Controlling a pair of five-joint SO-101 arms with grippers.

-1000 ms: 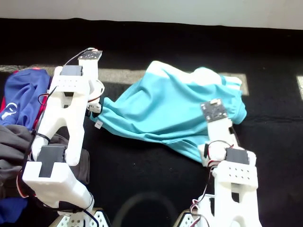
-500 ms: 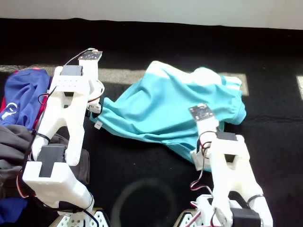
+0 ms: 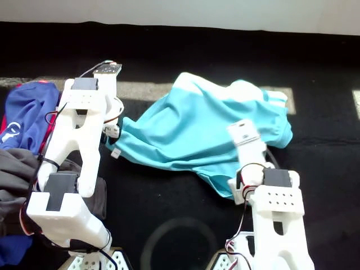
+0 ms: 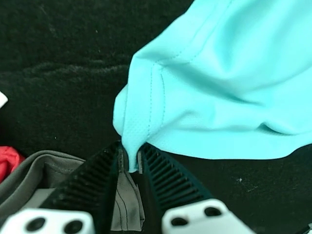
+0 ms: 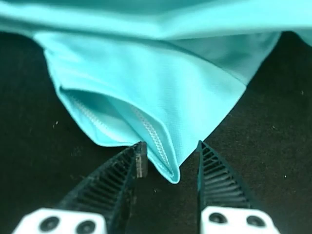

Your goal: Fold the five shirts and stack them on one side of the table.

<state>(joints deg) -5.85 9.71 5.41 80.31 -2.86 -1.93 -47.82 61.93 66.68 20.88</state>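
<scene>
A turquoise shirt (image 3: 202, 124) lies crumpled across the middle of the black table. My left gripper (image 4: 129, 163) is shut on the shirt's left corner (image 4: 134, 131); in the high view that gripper (image 3: 117, 134) sits at the shirt's left edge. In the right wrist view my right gripper (image 5: 170, 158) is open and straddles the shirt's hemmed lower corner (image 5: 168, 170) just above the table. One fingertip (image 5: 140, 158) touches the fabric. My right arm (image 3: 275, 202) covers that corner in the high view.
A heap of other shirts lies at the left edge: a blue one (image 3: 25, 112) over a grey one (image 3: 14, 174), with a bit of red (image 4: 9, 158) beside the grey cloth (image 4: 44, 170). Bare black table (image 3: 326, 169) lies right of the shirt.
My right arm swung left over the shirt's lower corner, then back slightly right. The left arm and the shirt's left corner stayed put.
</scene>
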